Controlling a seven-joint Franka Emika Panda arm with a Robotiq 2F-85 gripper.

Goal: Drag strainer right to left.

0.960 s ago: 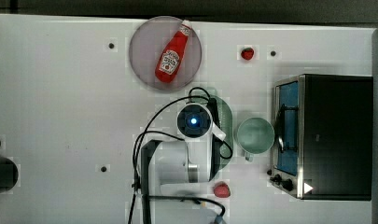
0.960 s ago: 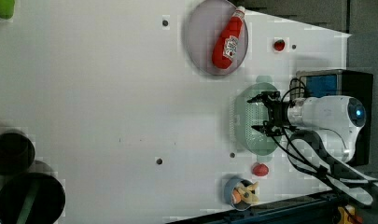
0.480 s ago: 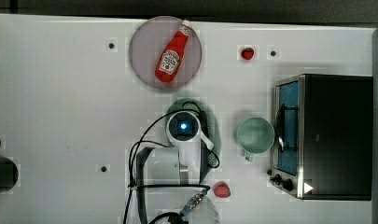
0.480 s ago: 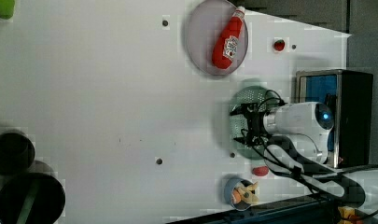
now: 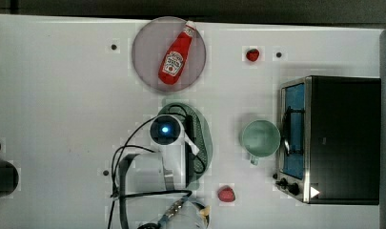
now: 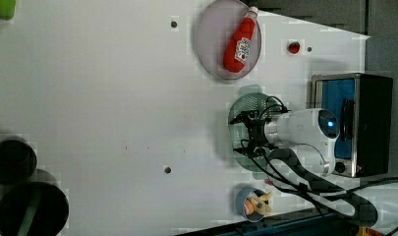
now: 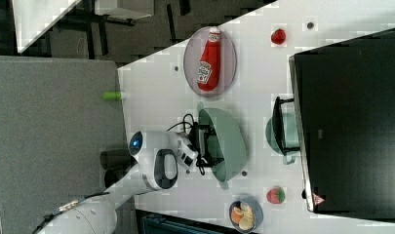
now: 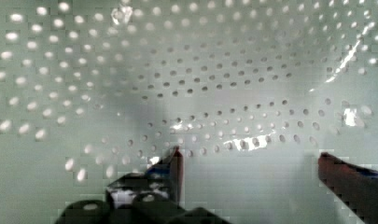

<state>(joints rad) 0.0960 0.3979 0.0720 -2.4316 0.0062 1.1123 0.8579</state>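
The strainer [image 5: 203,139] is a pale mint-green oval basin with small holes, lying mid-table in the top view and mostly covered by my arm. It also shows in the left view [image 6: 247,105] and the right view [image 7: 231,141]. My gripper [image 8: 249,163] reaches down inside the strainer [image 8: 200,79], open, with its dark fingertips [image 8: 176,168] spread wide above the perforated floor and nothing between them. In the left view the gripper [image 6: 249,133] sits over the basin's middle. In the right view the gripper [image 7: 208,142] enters from the right view's left.
A green mug [image 5: 260,138] stands to the top view's right of the strainer, in front of a toaster oven [image 5: 340,138]. A plate [image 5: 145,52] holds a ketchup bottle [image 5: 174,56]. Strawberries [image 5: 252,55] [image 5: 226,194] lie nearby. A snack bowl [image 6: 253,202] sits near the edge.
My arm and the strainer have slid together toward the top view's left, widening the gap to the green mug. The fingers have stayed spread.
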